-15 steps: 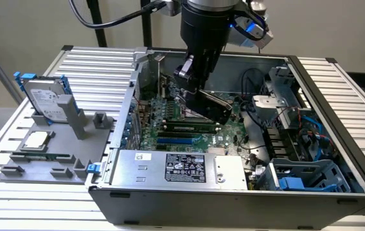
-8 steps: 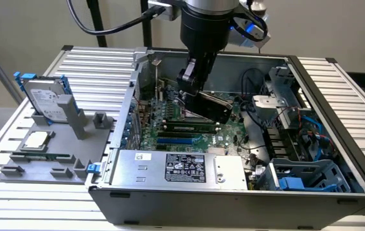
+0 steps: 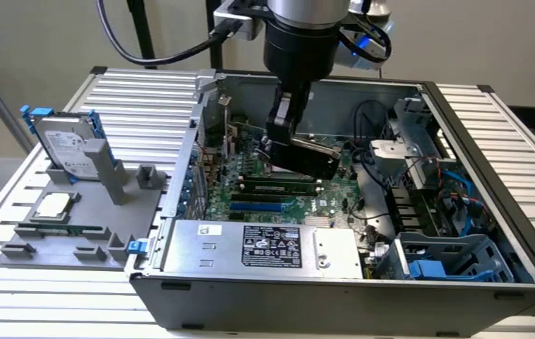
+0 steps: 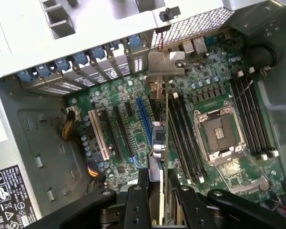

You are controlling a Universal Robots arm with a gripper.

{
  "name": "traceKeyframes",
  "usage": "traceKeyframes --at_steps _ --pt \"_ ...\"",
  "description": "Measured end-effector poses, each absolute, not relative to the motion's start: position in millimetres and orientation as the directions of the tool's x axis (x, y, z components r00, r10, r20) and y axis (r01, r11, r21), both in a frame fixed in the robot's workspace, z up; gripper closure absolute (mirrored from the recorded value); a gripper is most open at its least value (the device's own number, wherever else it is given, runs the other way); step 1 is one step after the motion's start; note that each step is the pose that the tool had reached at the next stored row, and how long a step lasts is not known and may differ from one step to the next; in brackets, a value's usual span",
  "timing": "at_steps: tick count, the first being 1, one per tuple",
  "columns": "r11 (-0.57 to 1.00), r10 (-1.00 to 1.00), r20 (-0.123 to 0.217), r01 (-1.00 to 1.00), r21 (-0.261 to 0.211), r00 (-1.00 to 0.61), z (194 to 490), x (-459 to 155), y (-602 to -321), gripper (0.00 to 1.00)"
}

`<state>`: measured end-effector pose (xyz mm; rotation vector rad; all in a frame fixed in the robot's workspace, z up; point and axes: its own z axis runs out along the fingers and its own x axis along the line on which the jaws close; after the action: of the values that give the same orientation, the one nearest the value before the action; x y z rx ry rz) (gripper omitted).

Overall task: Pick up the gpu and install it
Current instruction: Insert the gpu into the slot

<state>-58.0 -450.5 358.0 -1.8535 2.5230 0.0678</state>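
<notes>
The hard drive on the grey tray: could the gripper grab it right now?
Probably not: the gripper is shut on the gpu inside the computer case. Nothing covers the hard drive itself.

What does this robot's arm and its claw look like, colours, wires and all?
The arm ends in a fat round wrist, silvery grey on top and glossy black below, with a blue light glowing beside it. Thick black cables loop off from it. The claw is black: slim jointed fingers on bolted link bars, with no markings I can make out.
</notes>
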Motion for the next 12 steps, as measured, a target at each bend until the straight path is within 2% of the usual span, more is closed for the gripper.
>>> traceKeyframes --at_steps 12 --pt "0.107 -0.994 -0.034 -0.994 0.029 -0.108 344 -59 -451 1.00"
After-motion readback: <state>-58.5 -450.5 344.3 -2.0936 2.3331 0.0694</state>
